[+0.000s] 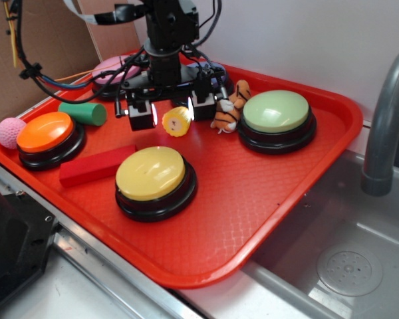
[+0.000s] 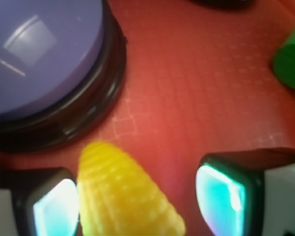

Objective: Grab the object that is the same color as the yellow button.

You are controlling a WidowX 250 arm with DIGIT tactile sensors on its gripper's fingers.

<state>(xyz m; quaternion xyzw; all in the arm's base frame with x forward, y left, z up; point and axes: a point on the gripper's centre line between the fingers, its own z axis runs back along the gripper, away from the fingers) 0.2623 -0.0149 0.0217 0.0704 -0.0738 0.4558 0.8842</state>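
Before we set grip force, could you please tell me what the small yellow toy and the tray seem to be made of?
Small yellow toy: probably matte rubber or plastic; its ribbed side shows no glare in the wrist view. Tray: likely hard plastic with a fine grid texture and soft sheen.

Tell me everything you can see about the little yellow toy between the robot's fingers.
The yellow toy is small, round and plastic-looking, with a scalloped rim and a pale dotted face; its side is ridged like a cone. It sits tilted on the red tray, inside the open hand, close against one finger, apart from the other.
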